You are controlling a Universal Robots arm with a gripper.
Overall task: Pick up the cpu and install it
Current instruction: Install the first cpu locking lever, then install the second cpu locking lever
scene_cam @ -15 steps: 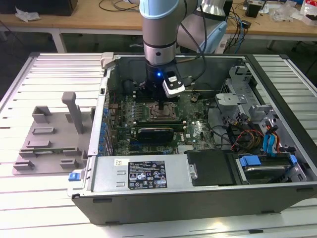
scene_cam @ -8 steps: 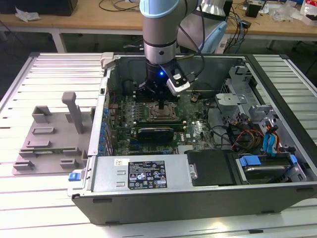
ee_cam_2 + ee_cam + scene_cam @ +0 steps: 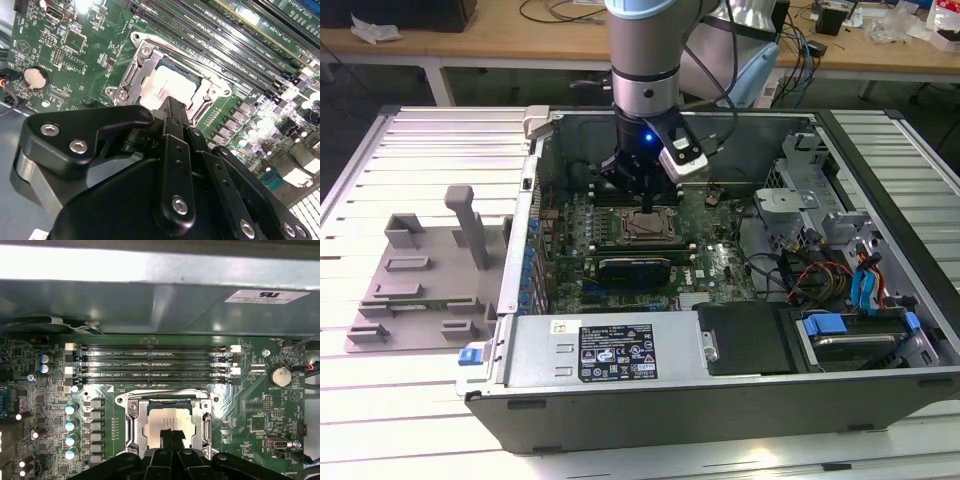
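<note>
The cpu (image 3: 161, 421), a flat square chip with a silver-grey top, lies flat inside the open metal socket frame (image 3: 131, 421) on the green motherboard. In the second wrist view the cpu (image 3: 161, 89) sits in the socket frame (image 3: 136, 67) just beyond my fingertips. My gripper (image 3: 170, 435) hangs right over the chip's near edge, its two black fingers pressed together with nothing between them. Whether the tips touch the chip cannot be told. From the exterior view, my gripper (image 3: 646, 203) reaches down into the open computer case above the cpu (image 3: 649, 227).
Several memory slots (image 3: 150, 365) run beside the socket, with the case wall (image 3: 160, 300) behind them. A coin battery (image 3: 280, 375) sits nearby. A grey fixture plate (image 3: 415, 290) with an upright post (image 3: 470, 228) lies at the exterior view's left. Cables (image 3: 820, 272) and drive bays fill the case's right.
</note>
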